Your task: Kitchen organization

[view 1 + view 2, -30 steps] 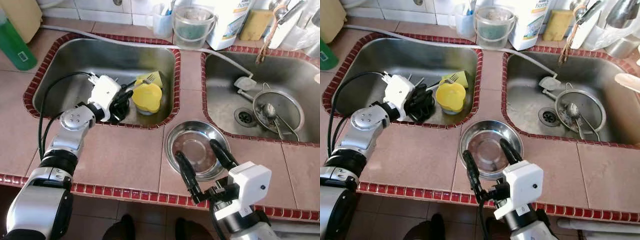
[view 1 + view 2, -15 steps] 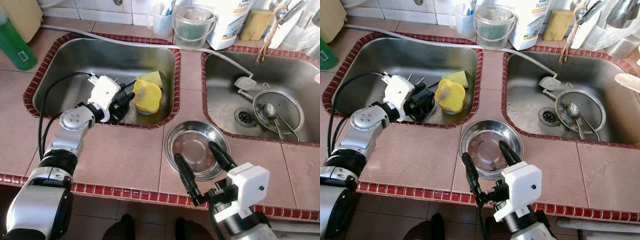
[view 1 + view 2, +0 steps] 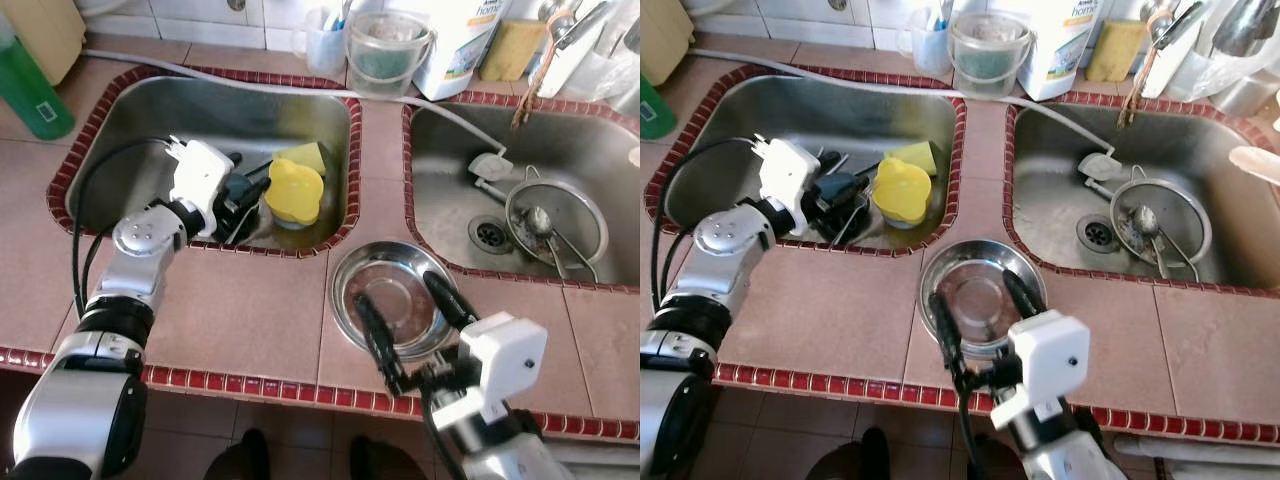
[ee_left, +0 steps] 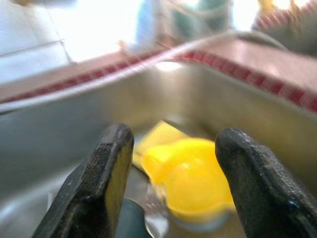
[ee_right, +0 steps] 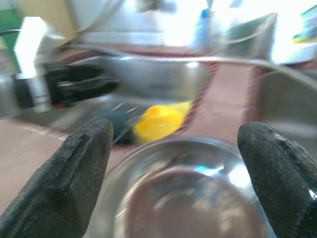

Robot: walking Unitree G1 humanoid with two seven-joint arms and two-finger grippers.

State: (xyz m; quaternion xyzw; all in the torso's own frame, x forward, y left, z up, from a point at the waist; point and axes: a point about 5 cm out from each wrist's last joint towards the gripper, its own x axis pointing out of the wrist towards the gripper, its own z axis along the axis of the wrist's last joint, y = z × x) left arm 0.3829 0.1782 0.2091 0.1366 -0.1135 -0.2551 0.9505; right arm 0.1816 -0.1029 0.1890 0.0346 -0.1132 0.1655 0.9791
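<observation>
A: From the head camera, what has changed in the last second?

B: The yellow cup (image 3: pixel 293 192) in the left sink (image 3: pixel 120 130) was tipped half a second ago and now stands roughly upright again. The left gripper (image 3: pixel 243 197) has drawn back a little from it, fingers apart and holding nothing. My guess is the grasp slipped, so that cup is still to be picked out.

A: And the right side?

B: The right gripper (image 3: pixel 412 318) has moved forward over the steel bowl (image 3: pixel 392 297) on the tiled counter (image 3: pixel 240 310). Its two fingers are spread, one toward each side of the bowl, not closed on it. That looks like the start of a grasp.

A: What does the left wrist camera add?

B: Blurred, but the yellow cup (image 4: pixel 190 181) sits just beyond and between the two spread fingers (image 4: pixel 96 186), close but apart from them. A fork (image 4: pixel 155 208) lies just in front of it, and a yellow sponge (image 4: pixel 154 136) is behind.

A: And the right wrist camera?

B: Also blurred. The steel bowl (image 5: pixel 183 191) lies below and between the wide-open fingers (image 5: pixel 62 181), its rim near both. Beyond it the yellow cup (image 5: pixel 158 121) shows in the sink, with the left gripper (image 5: pixel 81 82) beside it.
</observation>
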